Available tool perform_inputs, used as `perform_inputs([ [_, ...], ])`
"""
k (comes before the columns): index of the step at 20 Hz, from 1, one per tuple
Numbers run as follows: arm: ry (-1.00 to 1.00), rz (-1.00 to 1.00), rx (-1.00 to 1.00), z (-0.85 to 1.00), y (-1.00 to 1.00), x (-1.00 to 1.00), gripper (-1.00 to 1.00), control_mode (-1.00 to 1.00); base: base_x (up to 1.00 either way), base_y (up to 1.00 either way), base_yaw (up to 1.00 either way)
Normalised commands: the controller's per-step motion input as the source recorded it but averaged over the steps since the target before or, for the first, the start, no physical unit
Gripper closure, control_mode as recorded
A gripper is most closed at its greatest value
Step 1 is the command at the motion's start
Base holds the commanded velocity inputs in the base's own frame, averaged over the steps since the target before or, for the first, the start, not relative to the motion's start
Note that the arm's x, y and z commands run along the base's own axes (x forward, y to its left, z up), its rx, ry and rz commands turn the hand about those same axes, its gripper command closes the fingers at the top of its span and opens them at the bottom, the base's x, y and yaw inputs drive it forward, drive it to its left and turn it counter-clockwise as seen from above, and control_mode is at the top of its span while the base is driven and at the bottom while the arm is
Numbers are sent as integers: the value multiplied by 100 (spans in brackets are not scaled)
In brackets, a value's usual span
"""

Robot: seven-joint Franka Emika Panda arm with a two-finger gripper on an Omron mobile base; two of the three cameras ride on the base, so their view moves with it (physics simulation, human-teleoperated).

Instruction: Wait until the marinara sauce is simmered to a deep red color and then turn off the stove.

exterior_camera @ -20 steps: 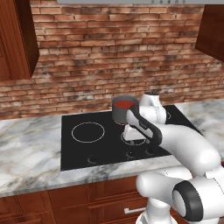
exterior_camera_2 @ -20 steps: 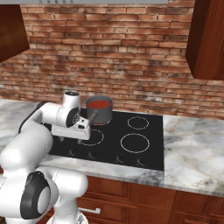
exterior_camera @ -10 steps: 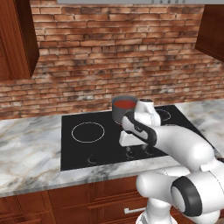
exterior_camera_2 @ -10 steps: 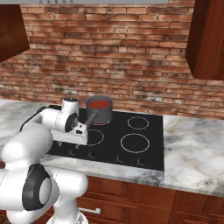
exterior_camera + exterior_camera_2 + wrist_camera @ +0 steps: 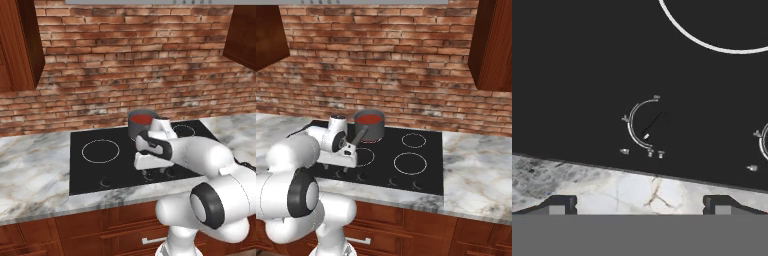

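A small dark saucepan (image 5: 370, 126) of red marinara sauce (image 5: 369, 119) sits at centre frame on the black stove (image 5: 421, 175), set into a marble bench (image 5: 481, 170). The white arm's hand (image 5: 639, 206), fingers spread wide apart and empty, points down over a round knob (image 5: 650, 123) near the stove's front edge.
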Motion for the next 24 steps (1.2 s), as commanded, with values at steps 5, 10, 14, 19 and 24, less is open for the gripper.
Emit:
perform_inputs([
  [5, 5, 0, 0, -12, 0, 26, -100, -100, 0, 0, 0],
  [10, 4, 0, 0, -13, 0, 26, -100, -100, 0, 0, 0],
  [14, 1, 0, 0, -16, 0, 20, -100, -100, 0, 0, 0],
  [19, -4, 0, -1, -24, 1, 5, -100, -100, 0, 0, 0],
  [24, -2, 0, 0, -8, 0, 0, -100, -100, 0, 0, 0],
])
